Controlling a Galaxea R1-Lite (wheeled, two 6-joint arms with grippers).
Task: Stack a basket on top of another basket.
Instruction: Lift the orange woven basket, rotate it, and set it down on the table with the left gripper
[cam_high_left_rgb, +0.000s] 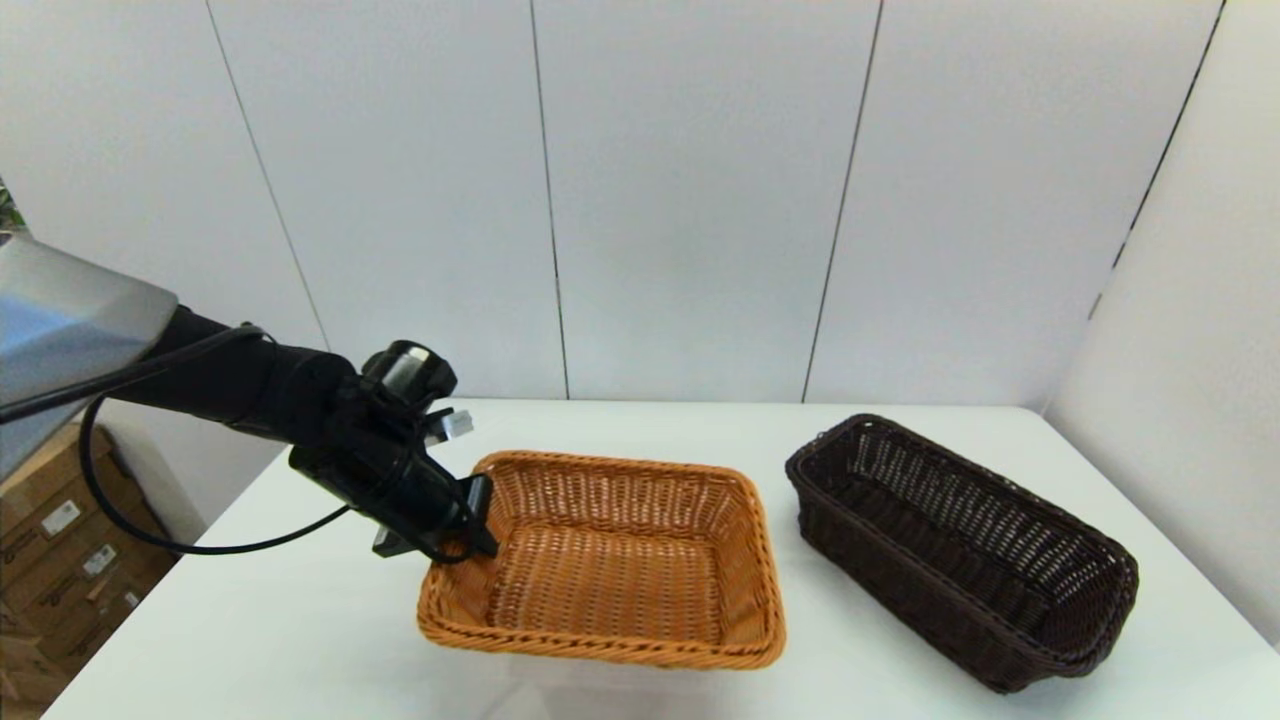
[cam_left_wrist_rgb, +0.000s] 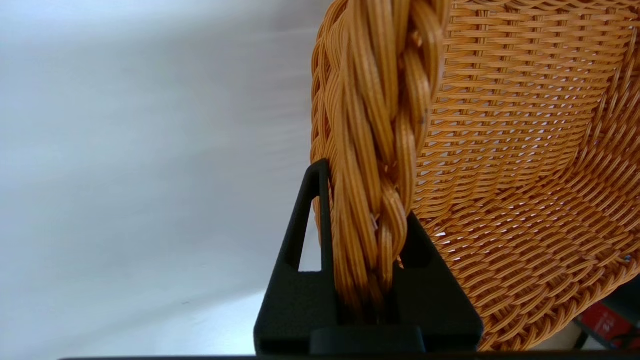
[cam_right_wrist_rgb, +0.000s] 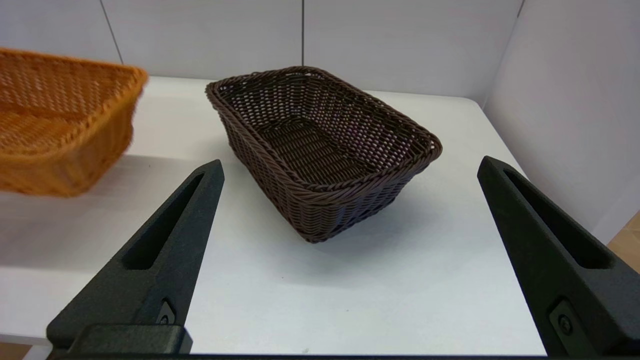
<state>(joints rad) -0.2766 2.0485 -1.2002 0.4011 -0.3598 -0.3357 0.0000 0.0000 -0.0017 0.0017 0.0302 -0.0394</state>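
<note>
Head view shows the orange-tan basket (cam_high_left_rgb: 610, 560) over the middle of the white table (cam_high_left_rgb: 300, 620), raised a little, and the left gripper (cam_high_left_rgb: 468, 528) clamped on the braided rim at its left end. In the left wrist view the two black fingers (cam_left_wrist_rgb: 305, 260) stand on either side of the thick braid (cam_left_wrist_rgb: 380, 165), one outside the wall and one inside, pressed tight against it, so the grasp looks firm. The dark brown basket (cam_high_left_rgb: 960, 550) sits flat on the table to the robot's right, set at an angle, apart from the orange-tan one with bare table between them. Nothing lies in either basket.

The right gripper (cam_right_wrist_rgb: 350, 260) is held well above the table in front of the dark basket (cam_right_wrist_rgb: 320, 150), fingers spread wide and holding nothing; that arm does not appear in the head view and seems parked.

As for progress, the stack is not made: the two baskets are side by side. What looks done is the grasp and lift of the orange-tan basket. What remains, by this reading, is to carry it across to the dark basket, lower it so the sloping sides nest, and let go.
</note>
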